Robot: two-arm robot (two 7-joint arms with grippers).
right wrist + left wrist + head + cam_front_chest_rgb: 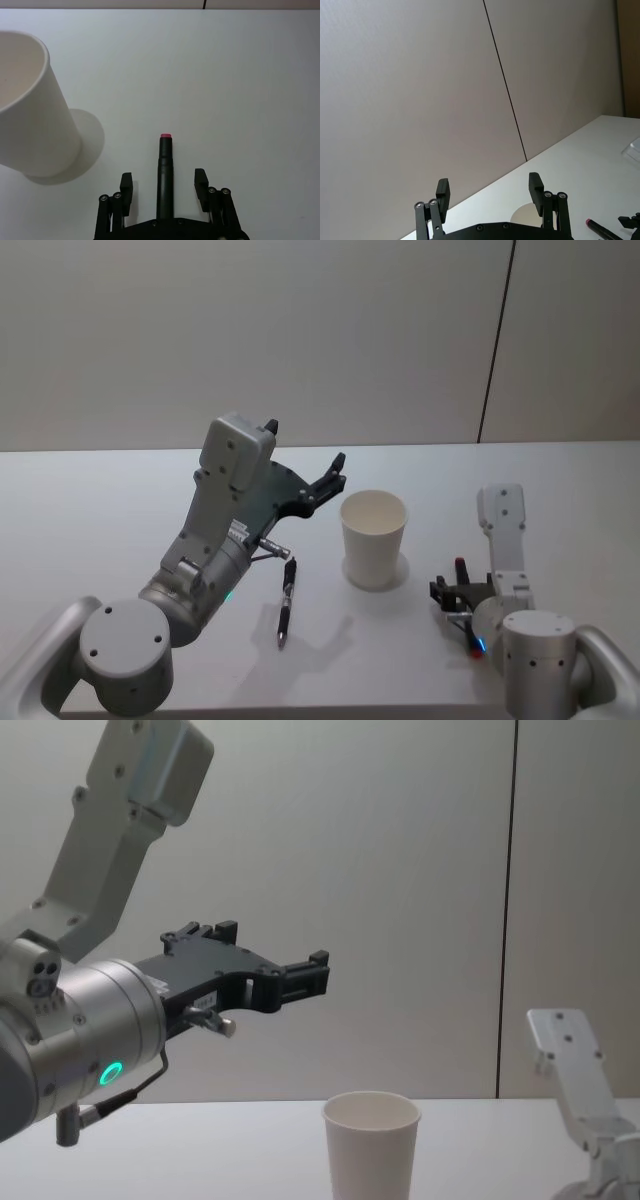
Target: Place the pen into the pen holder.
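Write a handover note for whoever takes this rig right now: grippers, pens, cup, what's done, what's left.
Left gripper: open, empty, raised above the table, left of the paper cup.
Right gripper: open, low at the table, fingers either side of the pink-tipped pen, not closed on it.
Paper cup: upright between the arms, no pen inside.
Black pen: lying on the table near the left arm.
Done: nothing delivered.
Left: close, lift, drop the pen into the cup.
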